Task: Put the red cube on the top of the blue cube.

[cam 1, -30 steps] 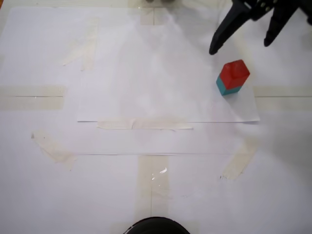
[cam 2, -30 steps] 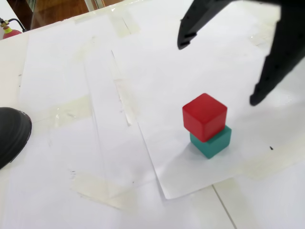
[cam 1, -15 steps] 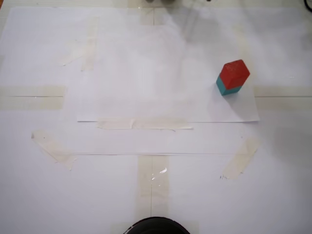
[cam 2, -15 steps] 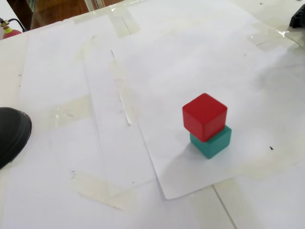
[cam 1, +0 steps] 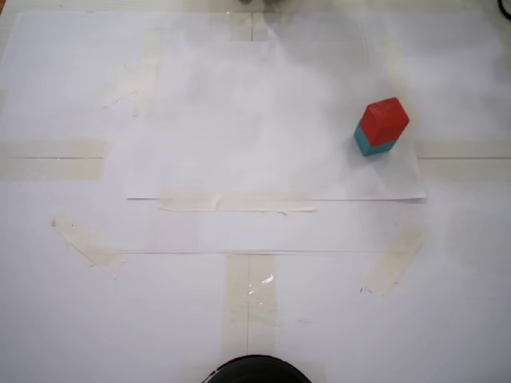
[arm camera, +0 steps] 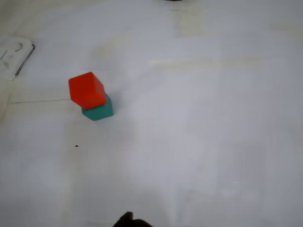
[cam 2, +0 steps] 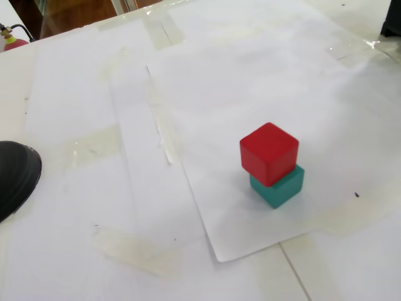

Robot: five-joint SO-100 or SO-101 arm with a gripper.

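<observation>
Our pincer barely shows: only a dark sliver at the bottom edge of the wrist view, which may be a fingertip, so we cannot tell whether the jaws stand apart or together. Nothing is held.

We see the small matte bright red cube [cam 2: 269, 153] sitting on top of the small matte teal cube [cam 2: 279, 187], touching it but twisted and shifted slightly off square, so one teal corner pokes out beneath. The wrist view shows the same stack [arm camera: 90, 96] from well apart. Both cubes rest on a white paper sheet [cam 2: 238, 75] taped to the white table [cam 1: 80, 319].

We judge the stacking done. What remains, we think, is only to keep the arm clear of the stack.
</observation>
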